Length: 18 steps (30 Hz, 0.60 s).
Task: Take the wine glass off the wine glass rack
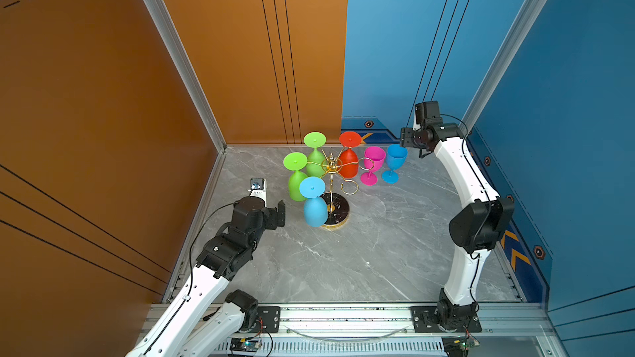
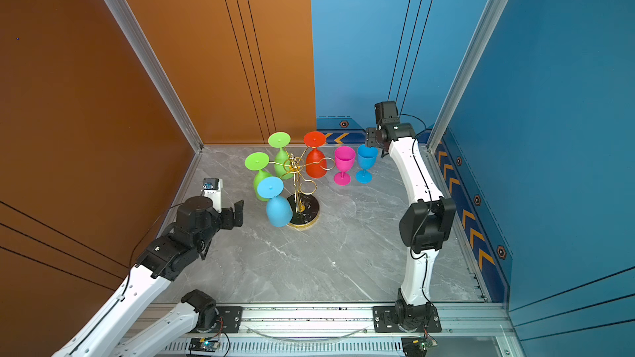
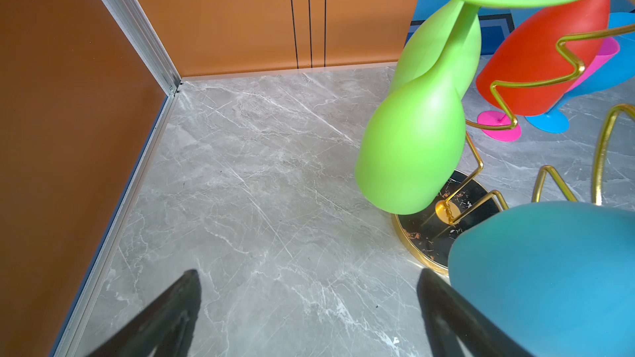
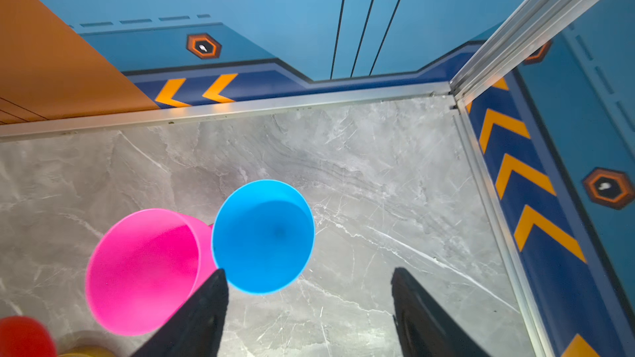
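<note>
Hanging upside down from the curled gold arms of the wine glass rack (image 1: pixel 341 208) are four glasses: a blue hanging glass (image 1: pixel 314 209) at the front, its bowl low beside the round black base, a front green glass (image 1: pixel 296 185) to its left, a rear green glass (image 1: pixel 315 163) behind that, and a red glass (image 1: pixel 348 163) at the back right. The rack stands toward the back of the grey marbled table (image 1: pixel 378 252). Just right of the rack, a pink glass (image 1: pixel 374 159) and a blue standing glass (image 1: pixel 396 156) stand upright on the table side by side, off the rack. The right gripper (image 4: pixel 309 271) hangs above and just right of the blue standing glass with its jaws spread wide and nothing between them. In the right wrist view one of its fingers (image 4: pixel 206 310) overlaps the rims of both upright glasses, and contact cannot be told. The left gripper (image 3: pixel 308 274) is raised at the left of the rack, jaws wide apart over bare table and holding nothing. In the left wrist view one of its fingers (image 3: pixel 443 307) lies just beside the bowl of the blue hanging glass.
</note>
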Motion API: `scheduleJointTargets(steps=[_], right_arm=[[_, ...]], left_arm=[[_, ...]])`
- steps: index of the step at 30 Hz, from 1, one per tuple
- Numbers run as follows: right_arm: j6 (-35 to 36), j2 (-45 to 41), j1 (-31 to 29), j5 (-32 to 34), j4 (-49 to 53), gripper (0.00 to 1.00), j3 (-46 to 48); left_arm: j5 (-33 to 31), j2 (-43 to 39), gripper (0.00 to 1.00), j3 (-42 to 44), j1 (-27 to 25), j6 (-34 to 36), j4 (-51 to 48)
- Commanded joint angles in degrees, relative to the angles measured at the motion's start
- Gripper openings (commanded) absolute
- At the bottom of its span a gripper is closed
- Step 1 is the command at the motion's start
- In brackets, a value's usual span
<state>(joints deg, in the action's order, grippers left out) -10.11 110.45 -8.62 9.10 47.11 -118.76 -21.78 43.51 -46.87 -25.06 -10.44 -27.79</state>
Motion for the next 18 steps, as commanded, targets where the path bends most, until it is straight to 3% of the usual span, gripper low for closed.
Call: scheduleJointTargets(steps=[1, 18], right_arm=[[1.2, -5.7, -1.1, -1.5, -1.3, 0.82, 4.9], [-2.9, -35.9, -3.8, -8.9, -8.4, 0.86, 33.1]], left_arm=[[0.5, -0.3, 0.98, 0.8, 0.6, -0.7, 0.3], [-1.0, 0.2, 0.99, 0.5, 0.7, -2.1, -0.1]])
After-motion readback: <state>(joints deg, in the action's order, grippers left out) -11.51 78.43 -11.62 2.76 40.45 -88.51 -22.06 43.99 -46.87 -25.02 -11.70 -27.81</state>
